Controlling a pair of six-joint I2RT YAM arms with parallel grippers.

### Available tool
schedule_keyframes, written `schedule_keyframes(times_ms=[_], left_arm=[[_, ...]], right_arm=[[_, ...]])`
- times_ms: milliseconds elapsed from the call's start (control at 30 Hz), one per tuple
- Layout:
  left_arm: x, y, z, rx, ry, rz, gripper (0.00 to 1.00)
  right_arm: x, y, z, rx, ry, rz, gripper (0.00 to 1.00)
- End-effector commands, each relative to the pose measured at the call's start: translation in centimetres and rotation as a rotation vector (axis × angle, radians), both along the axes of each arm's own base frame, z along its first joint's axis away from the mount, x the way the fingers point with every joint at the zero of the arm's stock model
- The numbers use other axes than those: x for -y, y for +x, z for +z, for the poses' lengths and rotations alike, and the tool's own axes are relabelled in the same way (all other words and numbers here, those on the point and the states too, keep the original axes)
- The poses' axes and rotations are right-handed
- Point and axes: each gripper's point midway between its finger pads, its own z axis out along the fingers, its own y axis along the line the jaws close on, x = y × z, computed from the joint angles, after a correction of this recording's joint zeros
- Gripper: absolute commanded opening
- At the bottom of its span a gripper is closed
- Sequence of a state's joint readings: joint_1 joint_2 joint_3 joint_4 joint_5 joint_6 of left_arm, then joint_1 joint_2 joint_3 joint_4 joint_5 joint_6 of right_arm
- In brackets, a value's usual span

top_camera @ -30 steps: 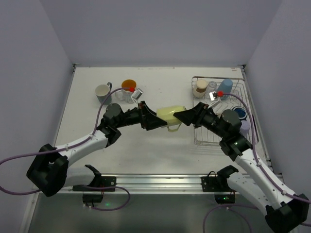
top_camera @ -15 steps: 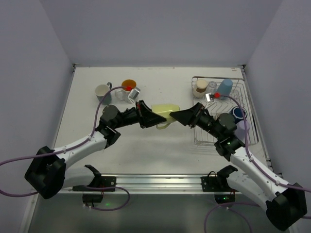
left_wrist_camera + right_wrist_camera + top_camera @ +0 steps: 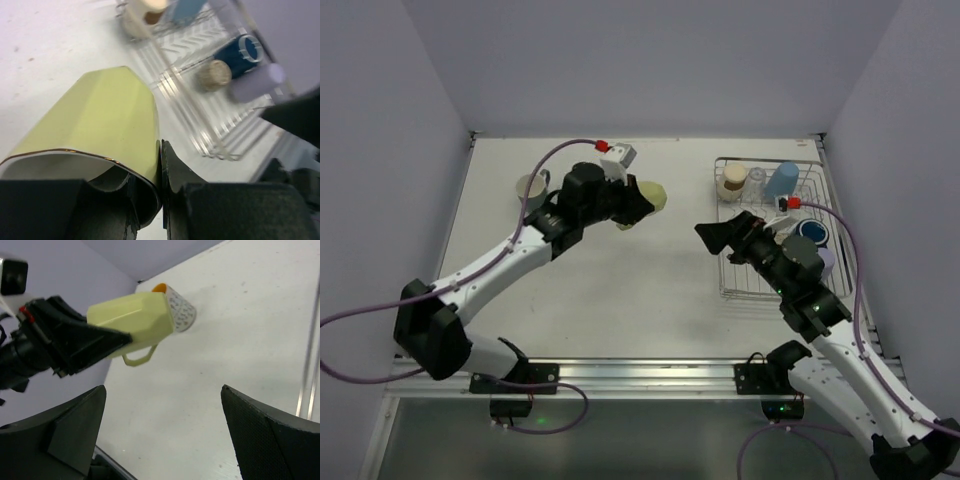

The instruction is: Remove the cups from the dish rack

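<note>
Currently, the step in hand is the placing of one unloaded cup on the white table; unloading is only partly done.

1. Far left: a grey-white handled mug stands upright on the table, well apart from the silver wire dish rack.
2. Left gripper: closed on the pale yellow faceted mug. The left wrist view shows one finger inside the rim and the other finger outside, clamping the wall. The mug is tipped on its side, clear of the table, handle hanging downward.
3. Just behind the held mug, the right wrist view shows a speckled orange-lined cup on the table. It stands upright; whether it touches the held mug cannot be determined.
4. Right gripper: fingers spread wide, holding nothing, at the left edge of the rack.
5. Rack contents: a cream cup, a clear glass and a light blue tumbler at the far end; a navy cup and a lavender cup on the right side.

Next move, as judged: turn the held mug upright, lower it onto bare table beside the two unloaded cups without striking the orange-lined cup, then release. The right gripper points away from the rack and must turn to reach in for another cup.
</note>
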State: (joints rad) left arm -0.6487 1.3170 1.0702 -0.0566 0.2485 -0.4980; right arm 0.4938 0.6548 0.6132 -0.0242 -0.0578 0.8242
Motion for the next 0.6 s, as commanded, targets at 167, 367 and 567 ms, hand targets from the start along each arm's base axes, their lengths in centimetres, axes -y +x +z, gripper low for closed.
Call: schedule_keyframes(times_ms=[167,367,567], left_arm=[[-0.7,9.1,-8.0,-0.116,0.508,0.148,0.00],[-0.2,13.6,-10.9,-0.171,0.653,0.171,0.00],[-1.2,16.2,-13.3,-0.218,0.767,0.174,0.00]], right_arm=[[3.4,-0.8,-3.1,-0.085,-0.284,-0.076,0.99],[3.8,-1.9,-4.5,-0.099,-0.312,-0.055,0.99],[4.0,-2.8,-5.5,-0.111,-0.317,-0.040,0.99]])
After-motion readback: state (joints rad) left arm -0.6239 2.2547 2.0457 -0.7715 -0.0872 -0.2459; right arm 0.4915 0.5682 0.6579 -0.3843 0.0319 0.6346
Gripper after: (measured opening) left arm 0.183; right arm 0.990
